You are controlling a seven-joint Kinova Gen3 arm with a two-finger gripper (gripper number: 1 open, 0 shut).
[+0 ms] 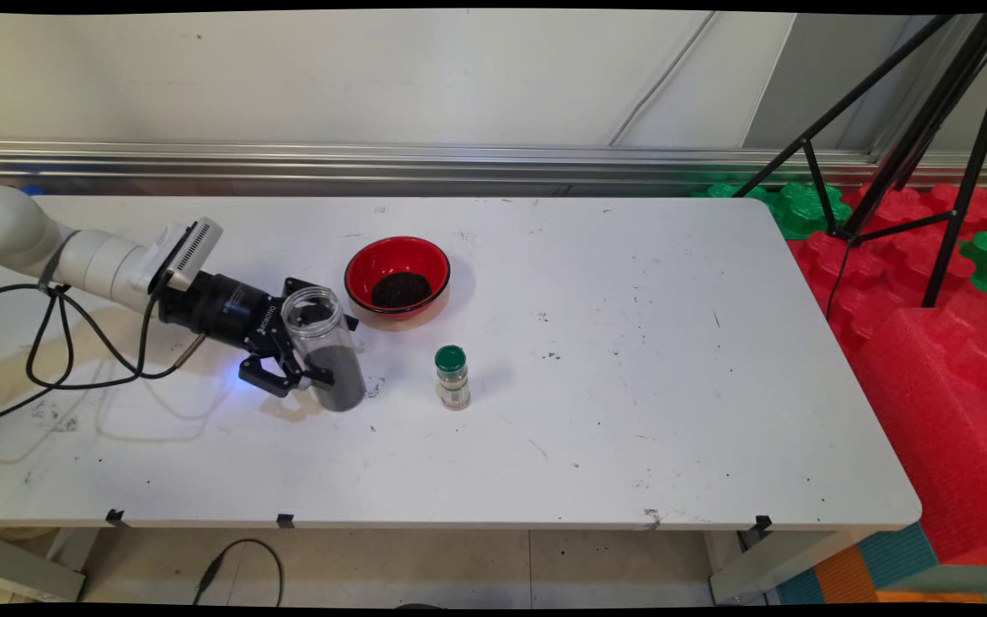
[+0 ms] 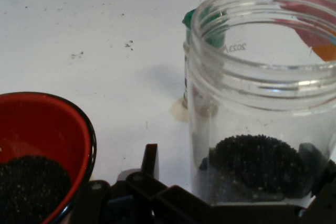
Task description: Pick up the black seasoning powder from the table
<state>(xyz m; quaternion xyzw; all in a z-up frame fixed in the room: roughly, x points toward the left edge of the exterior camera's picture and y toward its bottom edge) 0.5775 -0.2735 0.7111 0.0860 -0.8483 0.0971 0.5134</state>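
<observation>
Jar (image 1: pixel 322 347) left of bowl (image 1: pixel 397 276) and bottle (image 1: pixel 452 377), on table (image 1: pixel 631 411)

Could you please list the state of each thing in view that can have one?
Clear plastic jar: lidless, gripped, partly filled with dark grains.
Gripper: shut on the jar.
Red bowl: upright, holding a heap of dark grains.
Spice bottle: upright, green cap on, standing apart from the jar.
</observation>
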